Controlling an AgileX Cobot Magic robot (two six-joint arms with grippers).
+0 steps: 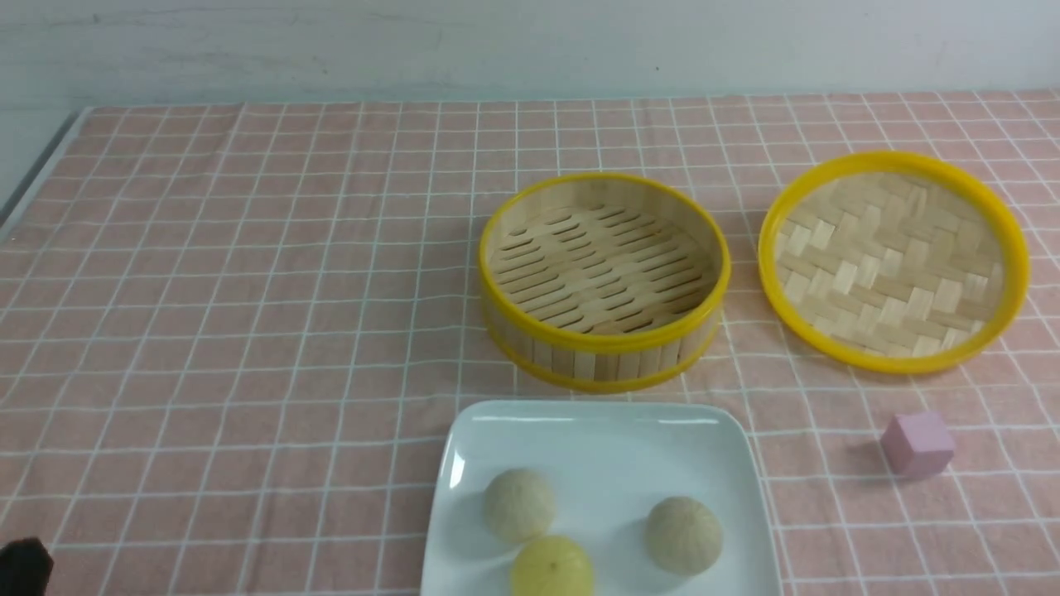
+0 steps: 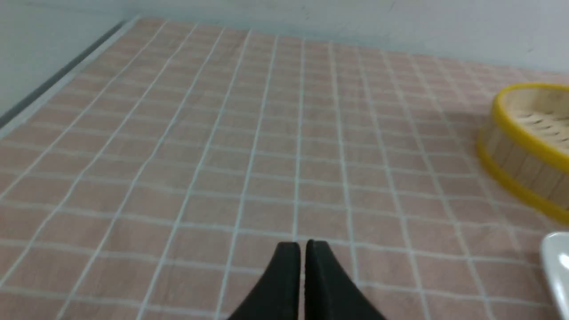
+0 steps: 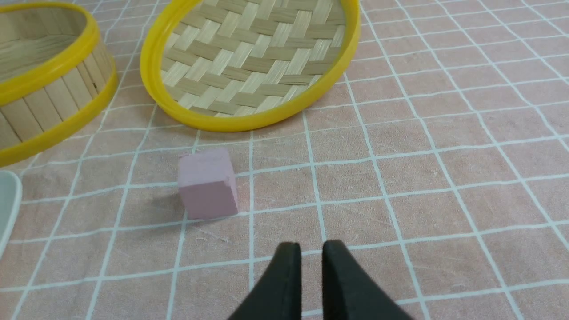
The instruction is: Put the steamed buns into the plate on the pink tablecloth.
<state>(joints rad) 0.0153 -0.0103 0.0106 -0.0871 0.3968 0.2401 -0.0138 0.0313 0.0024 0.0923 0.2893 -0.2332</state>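
The white plate (image 1: 604, 447) lies on the pink tablecloth (image 1: 248, 290) at the front centre. Three steamed buns sit in it: a pale one (image 1: 518, 505) on the left, a pale one (image 1: 684, 535) on the right, a yellow one (image 1: 552, 567) at the front edge of the view. My left gripper (image 2: 303, 245) is shut and empty over bare cloth, left of the plate's corner (image 2: 558, 266). My right gripper (image 3: 310, 246) is part open and empty over bare cloth, near the pink cube (image 3: 207, 183). In the front view only a dark bit of the left arm (image 1: 23, 567) shows.
The empty bamboo steamer (image 1: 604, 277) stands behind the plate, and also shows in both wrist views (image 2: 529, 146) (image 3: 44, 84). Its woven lid (image 1: 894, 261) lies upturned to the right (image 3: 253, 58). The pink cube (image 1: 917, 444) sits right of the plate. The wall runs along the back.
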